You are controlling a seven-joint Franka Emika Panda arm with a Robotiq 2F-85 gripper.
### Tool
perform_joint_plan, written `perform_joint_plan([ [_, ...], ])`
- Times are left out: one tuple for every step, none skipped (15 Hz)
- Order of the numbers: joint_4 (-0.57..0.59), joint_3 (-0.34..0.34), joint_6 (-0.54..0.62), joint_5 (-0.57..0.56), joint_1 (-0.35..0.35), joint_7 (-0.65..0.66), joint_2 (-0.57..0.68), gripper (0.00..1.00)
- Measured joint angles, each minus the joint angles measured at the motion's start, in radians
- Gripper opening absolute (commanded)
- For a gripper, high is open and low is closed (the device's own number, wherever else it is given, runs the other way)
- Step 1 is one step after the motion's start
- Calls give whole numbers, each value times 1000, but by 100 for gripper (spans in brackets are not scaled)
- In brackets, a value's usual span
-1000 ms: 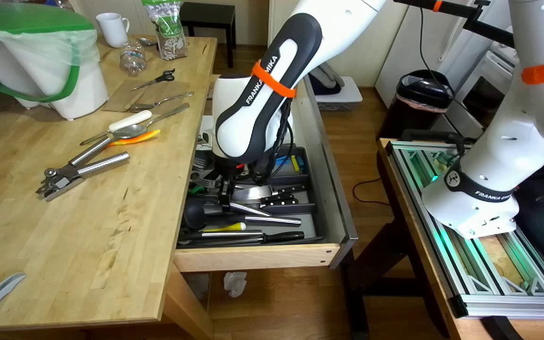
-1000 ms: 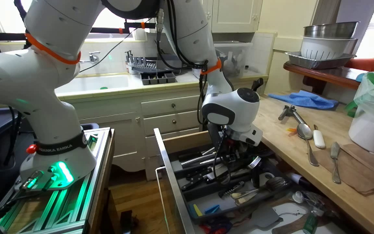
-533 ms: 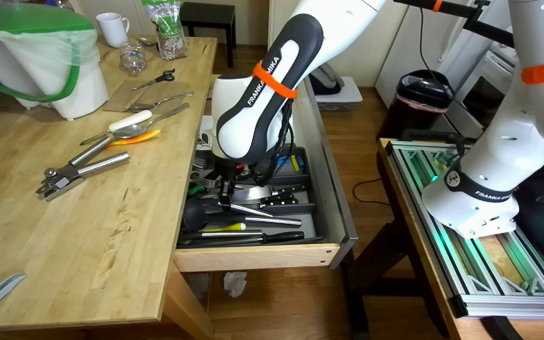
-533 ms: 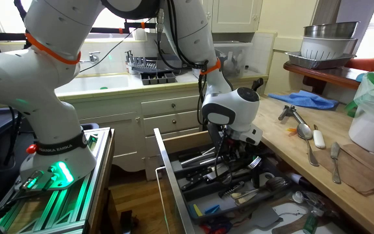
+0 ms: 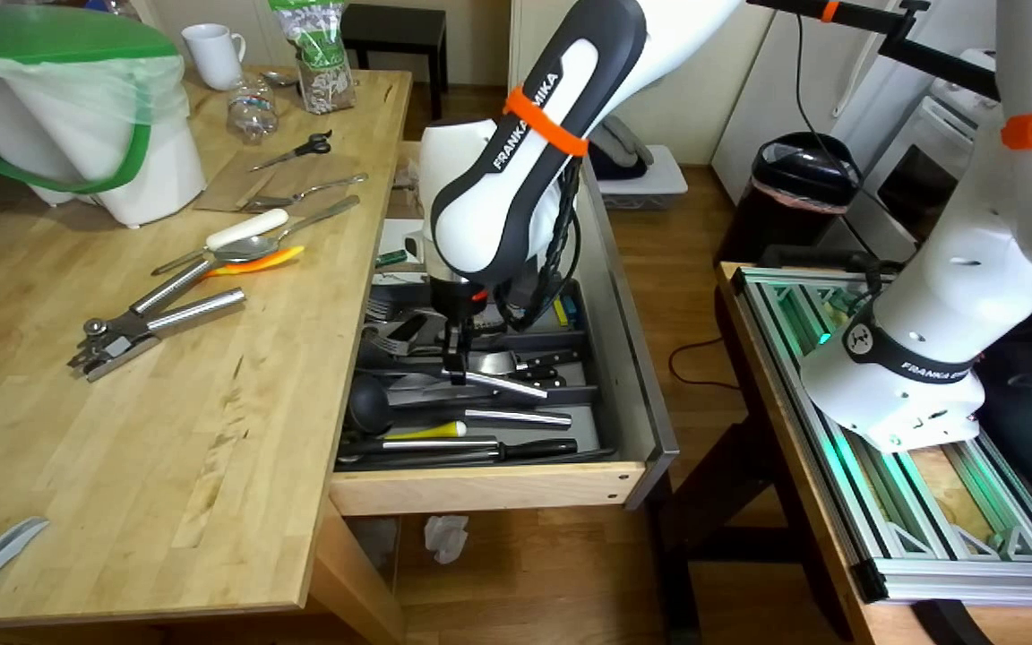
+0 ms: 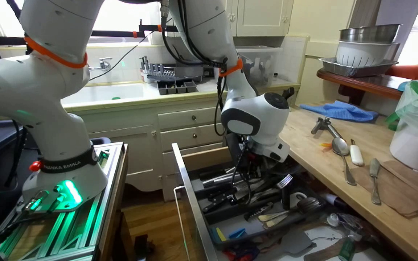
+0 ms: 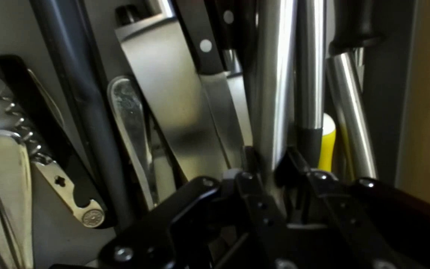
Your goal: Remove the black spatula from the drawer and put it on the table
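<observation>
1. The black spatula (image 5: 509, 385) was in the drawer (image 5: 487, 489), the jaws clenched on its grey handle.
2. The handle's tip stopped short of the drawer wall opposite the surface (image 5: 122, 484); its head, toward the surface's drawer-side edge, was hard to make out.
3. Planks showed from that edge across to the hinged metal tool (image 5: 129, 339).

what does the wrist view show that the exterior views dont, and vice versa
Only the wrist view: the round emblem on the corkscrew.

Only the exterior views: the table and the green-lidded bucket on it.

Shared: the drawer and its black-handled knives; the claw, closed on the black spatula, shows in the wrist view and an exterior view.
</observation>
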Motion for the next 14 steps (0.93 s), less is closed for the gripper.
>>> perform_joint_plan([
  [-11, -5, -8, 0, -3, 1, -15, 6],
  [-21, -7, -16, 4, -10, 1, -30, 6],
  [-29, -7, -24, 14, -19, 1, -44, 6],
  [-35, -2, -36, 37, -32, -2, -57, 6],
  [-38, 9, -55, 72, -52, -8, -70, 6],
  [-38, 22, -78, 119, -76, -22, -79, 6],
  [-38, 35, -107, 170, -100, -38, -88, 6],
  [-36, 44, -136, 223, -123, -57, -92, 6],
  [-35, 45, -165, 275, -139, -71, -95, 6],
  [-33, 42, -191, 327, -151, -82, -95, 6],
  [-32, 36, -219, 375, -158, -90, -95, 6],
  [-30, 25, -246, 423, -160, -99, -95, 6],
  [-28, 13, -265, 467, -160, -105, -95, 6],
  [-28, 0, -280, 509, -158, -109, -96, 6],
])
